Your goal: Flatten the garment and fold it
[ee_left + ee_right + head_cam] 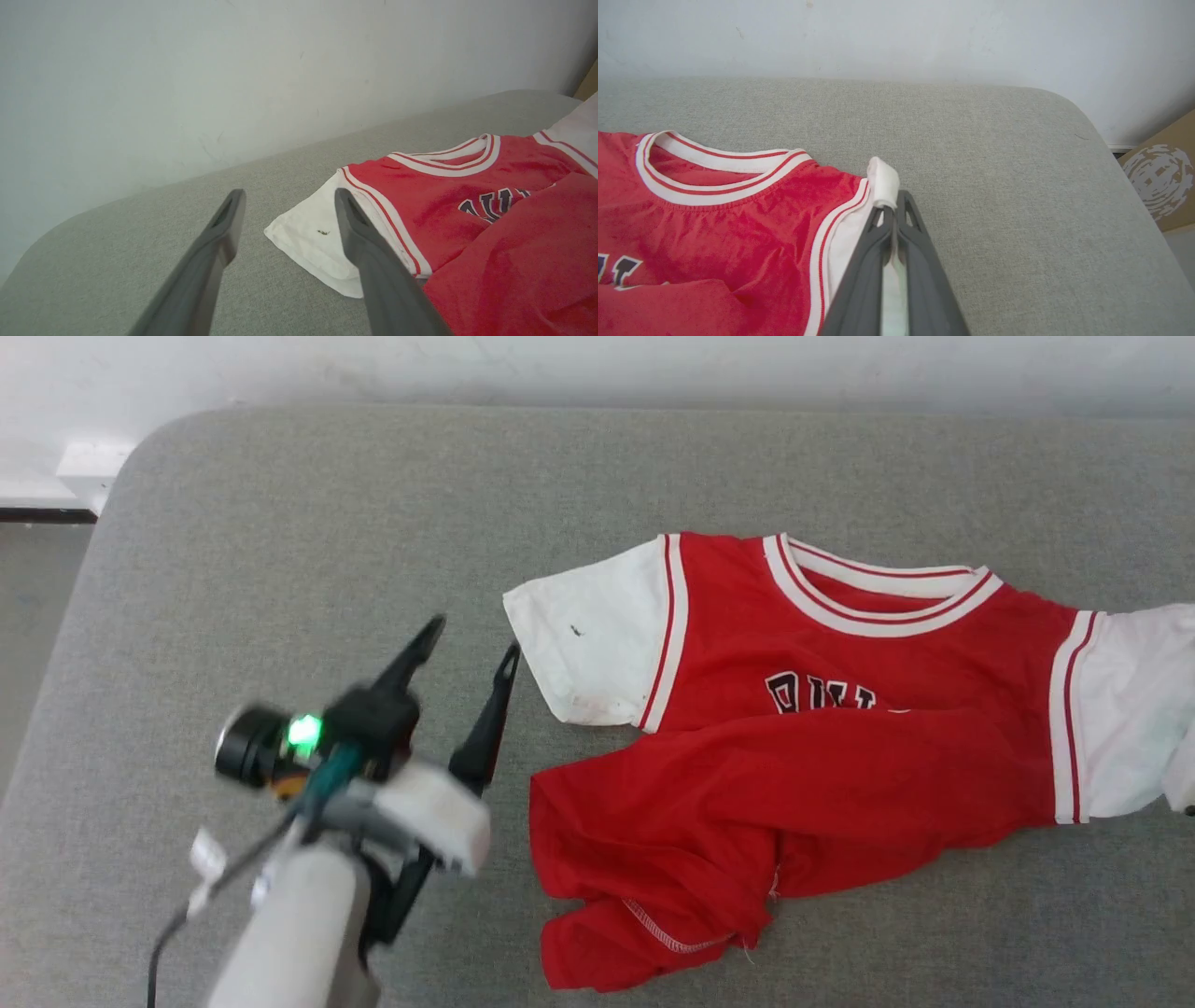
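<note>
- Left gripper (472, 637), on its pale forearm at the near left of the head view, hangs over bare cloth with its two long dark fingers spread wide and nothing between them; it is just beside the garment's white left sleeve (583, 649), not touching it.
- Red jersey garment (794, 775) with white short sleeves lies on the bench's right half, its red-striped white collar (878, 593) toward the far edge.
- Its lower part is folded up and rumpled over the chest, covering the bottom of the black, white-outlined lettering (822, 695).
- Right gripper (896, 205) is closed tight on the edge of the white right sleeve (1130, 709), a curl of cloth showing past its tips.
- Grey fabric-covered bench (280, 569) with rounded corners carries everything.
- Pale wall (560, 364) stands behind the far edge.
- Brown cardboard box (1162, 186) with a white print sits beyond the far right corner.
</note>
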### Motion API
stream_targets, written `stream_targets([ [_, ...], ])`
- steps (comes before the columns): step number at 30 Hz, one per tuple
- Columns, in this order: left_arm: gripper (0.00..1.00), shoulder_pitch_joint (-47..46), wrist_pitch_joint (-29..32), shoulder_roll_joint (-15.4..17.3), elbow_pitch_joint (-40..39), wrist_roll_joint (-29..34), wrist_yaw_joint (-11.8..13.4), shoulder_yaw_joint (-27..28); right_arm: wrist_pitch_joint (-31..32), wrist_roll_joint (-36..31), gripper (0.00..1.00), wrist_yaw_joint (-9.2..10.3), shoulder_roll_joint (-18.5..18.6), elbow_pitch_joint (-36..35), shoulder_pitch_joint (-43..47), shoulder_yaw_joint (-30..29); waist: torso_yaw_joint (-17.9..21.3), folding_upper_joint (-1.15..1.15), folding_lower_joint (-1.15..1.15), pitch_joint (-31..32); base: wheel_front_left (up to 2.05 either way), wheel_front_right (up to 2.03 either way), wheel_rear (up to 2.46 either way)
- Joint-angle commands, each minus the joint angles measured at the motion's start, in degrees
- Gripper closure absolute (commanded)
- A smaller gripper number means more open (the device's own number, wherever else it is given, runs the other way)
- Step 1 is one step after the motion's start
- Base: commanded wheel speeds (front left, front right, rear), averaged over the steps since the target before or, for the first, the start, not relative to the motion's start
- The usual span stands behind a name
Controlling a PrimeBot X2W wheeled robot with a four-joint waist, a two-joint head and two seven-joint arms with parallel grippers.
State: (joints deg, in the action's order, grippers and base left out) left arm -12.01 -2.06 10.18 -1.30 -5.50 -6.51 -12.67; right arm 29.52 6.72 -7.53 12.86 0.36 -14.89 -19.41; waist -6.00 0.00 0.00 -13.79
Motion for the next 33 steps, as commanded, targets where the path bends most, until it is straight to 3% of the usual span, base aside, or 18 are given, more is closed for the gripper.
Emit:
stream_targets([
  [1, 0.00, -3.83, 3.19, 0.88, 1.99, -0.41, -0.38, -1.22, -0.62, 0.57, 1.00, 0.04, 0.01, -0.23, -0.80, 0.73, 0.22, 0.00, 0.00, -0.87, 0.00, 0.00, 0.00],
  [7, 0.00, -17.85, 18.02, 1.30, 13.38, -3.77, -0.88, -6.13, -0.54, 1.80, 1.00, 0.04, -0.60, -1.56, -2.49, 3.91, 1.83, 0.00, 0.00, -4.38, 0.00, 0.00, 0.00],
  [15, 0.00, -27.03, 30.37, -2.38, 25.87, -7.90, 1.30, -4.36, 0.75, 3.74, 1.00, 0.04, -2.01, -3.95, -3.53, 5.85, 4.39, 0.00, 0.00, -8.70, 0.00, 0.00, 0.00],
  [23, 0.00, -30.83, 37.95, -0.42, 30.85, -5.04, 4.59, -5.48, 1.04, 4.34, 1.00, 0.04, -1.99, -6.03, -3.57, 6.55, 5.57, 0.00, 0.00, -10.88, 0.00, 0.00, 0.00],
  [29, 0.00, -29.96, 43.11, 0.81, 33.37, -4.33, 2.54, -8.51, 1.14, 4.56, 1.00, 0.04, -2.52, -6.59, -3.50, 6.64, 5.83, 0.00, 0.00, -11.54, 0.00, 0.00, 0.00],
  [30, 0.81, -29.75, 43.54, 1.07, 33.54, -4.35, 2.17, -8.94, 1.14, 4.59, 1.00, 0.04, -2.58, -6.64, -3.54, 6.65, 5.84, 0.00, 0.00, -11.65, 0.00, 0.00, 0.00],
  [31, 1.00, -29.60, 43.65, 1.33, 33.53, -4.33, 1.69, -9.53, 1.10, 4.61, 1.00, 0.04, -2.64, -6.70, -3.59, 6.63, 5.83, 0.00, 0.00, -11.74, 0.00, 0.00, 0.00],
  [33, 1.00, -29.12, 43.93, 1.66, 33.49, -4.91, 0.79, -10.51, 1.02, 4.65, 1.00, 0.04, -2.71, -6.78, -3.65, 6.46, 5.74, 0.00, 0.00, -11.86, 0.00, 0.00, 0.00],
])
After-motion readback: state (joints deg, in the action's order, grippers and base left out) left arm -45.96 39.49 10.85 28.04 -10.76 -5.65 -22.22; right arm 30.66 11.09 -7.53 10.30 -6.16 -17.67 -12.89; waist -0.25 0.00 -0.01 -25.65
